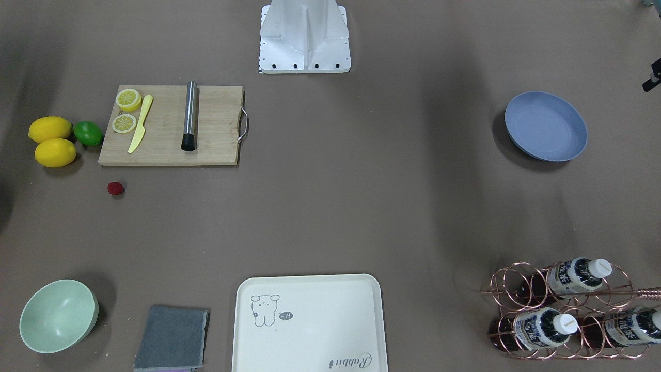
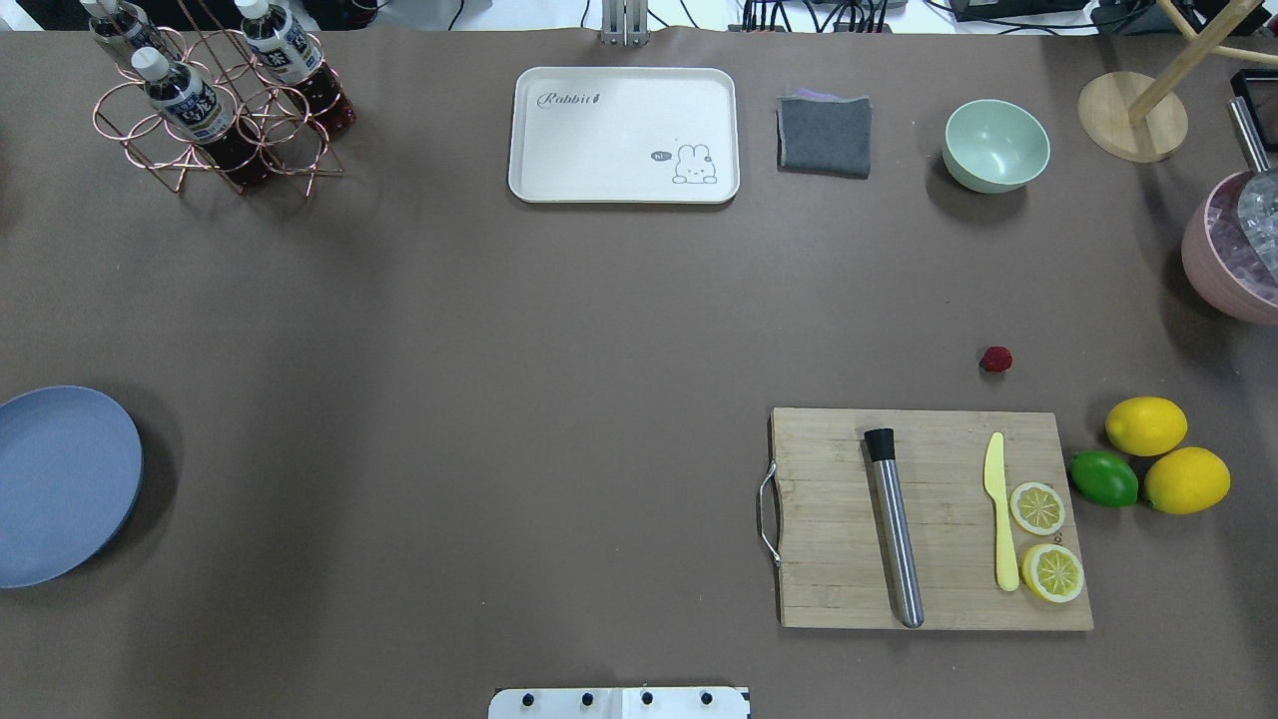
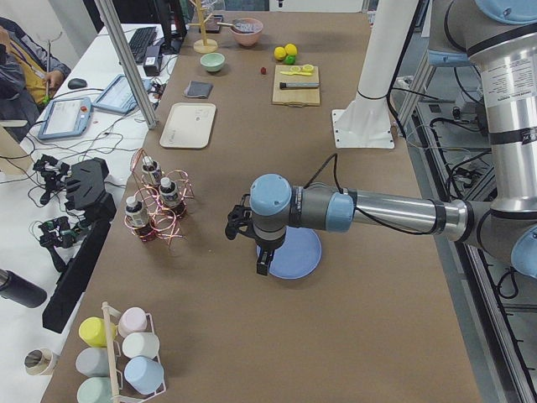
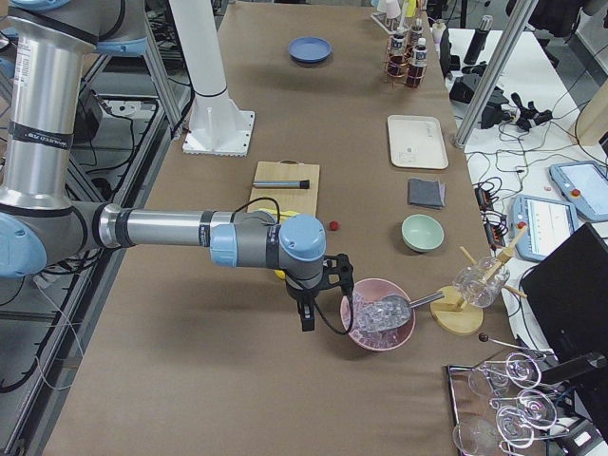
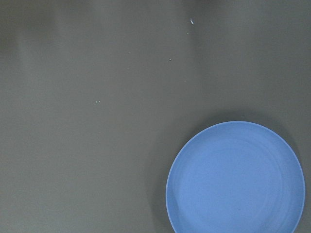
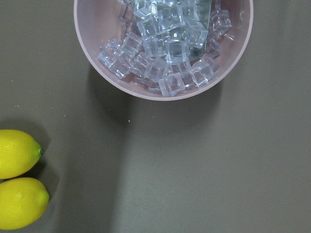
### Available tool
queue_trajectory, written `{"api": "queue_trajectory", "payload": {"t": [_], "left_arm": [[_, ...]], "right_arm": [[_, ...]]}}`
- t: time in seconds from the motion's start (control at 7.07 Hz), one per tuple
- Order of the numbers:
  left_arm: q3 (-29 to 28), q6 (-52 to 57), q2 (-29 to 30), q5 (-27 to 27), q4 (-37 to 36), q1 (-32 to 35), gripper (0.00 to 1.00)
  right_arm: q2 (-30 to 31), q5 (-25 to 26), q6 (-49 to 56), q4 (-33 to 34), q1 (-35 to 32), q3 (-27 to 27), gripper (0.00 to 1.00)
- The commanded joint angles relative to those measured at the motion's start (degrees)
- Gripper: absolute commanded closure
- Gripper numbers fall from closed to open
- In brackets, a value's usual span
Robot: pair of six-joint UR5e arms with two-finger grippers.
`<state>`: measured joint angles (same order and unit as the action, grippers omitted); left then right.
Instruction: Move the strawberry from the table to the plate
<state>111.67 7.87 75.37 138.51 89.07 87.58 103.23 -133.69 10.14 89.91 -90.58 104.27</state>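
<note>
Showing the strawberry [image 1: 115,188] lying on the table [image 1: 330,206] just beside the board [image 1: 217,129], near the lemons [image 1: 50,129], well apart from the plate [image 1: 546,126]. Hovering: left gripper [image 3: 263,269] by the plate, right gripper [image 4: 306,318] by the ice bowl [image 4: 380,344]. Cannot tell either claw's spread.

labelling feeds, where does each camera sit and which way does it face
Front-facing: across the table, facing the robot's base; strawberry left, plate right.
Overhead: behind the robot, facing forward; base at bottom; strawberry and plate swap sides.
Exterior left: table's left end; left arm and left gripper by the plate.
Exterior right: right end; right arm and right gripper by the ice bowl.
Left wrist: straight down on the plate; no robot parts.
Right wrist: straight down on ice bowl and lemons; no robot parts.
</note>
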Motion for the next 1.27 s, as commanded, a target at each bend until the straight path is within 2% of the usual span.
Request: {"api": "queue_trajectory", "payload": {"t": [0.0, 0.28, 0.57, 1.13], "left_arm": [[2.4, 0.6, -0.7, -3.7, -0.5, 0.3, 0.02], [1.0, 0.6, -0.7, -3.5, -0.4, 0.2, 0.02], [2.1, 0.1, -2.2, -3.4, 1.0, 0.4, 0.03], [3.1, 0.7, -1.6, -3.3, 1.7, 0.3, 0.03]], "right_arm": [[0.0, -0.1, 0.0, 0.1, 0.0, 0.0, 0.00], [0.0, -0.1, 0.0, 0.1, 0.1, 0.0, 0.00], [0.7, 0.0, 0.1, 0.0, 0.1, 0.0, 0.00], [1.4, 0.2, 0.1, 0.0, 0.0, -0.3, 0.00]]}}
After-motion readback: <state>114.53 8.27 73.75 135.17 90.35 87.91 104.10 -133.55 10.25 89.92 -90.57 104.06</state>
